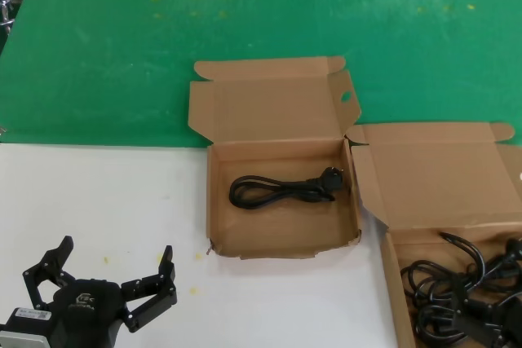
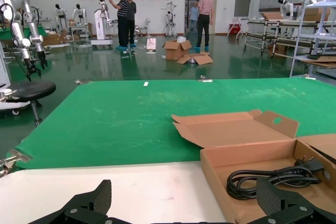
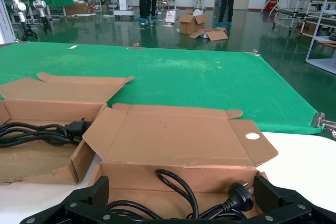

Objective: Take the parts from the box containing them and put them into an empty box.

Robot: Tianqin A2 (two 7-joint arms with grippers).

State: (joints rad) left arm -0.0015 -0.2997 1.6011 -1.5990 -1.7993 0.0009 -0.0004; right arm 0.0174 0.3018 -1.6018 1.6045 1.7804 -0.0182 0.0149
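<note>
A shallow cardboard box (image 1: 214, 201) with an oval hole in its lid tab sits at the table's middle and holds one coiled black power cord (image 1: 277, 189). The same cord (image 2: 268, 179) shows in the left wrist view, and again as the cord (image 3: 42, 132) in the right wrist view. At the right edge, a second open box (image 1: 440, 177) holds several tangled cords (image 1: 461, 299). My left gripper (image 1: 116, 248) hovers open over the white table, left of the middle box. My right gripper (image 3: 180, 187) shows at the head view's lower right corner. It is open and hangs empty over the tangled cords (image 3: 178, 182) and a plug (image 3: 239, 196).
A green mat (image 1: 245, 22) covers the far half of the table and a white surface (image 1: 98, 193) the near half. Both boxes' lids stand folded back. People and loose cartons (image 2: 181, 51) stand on the floor far behind.
</note>
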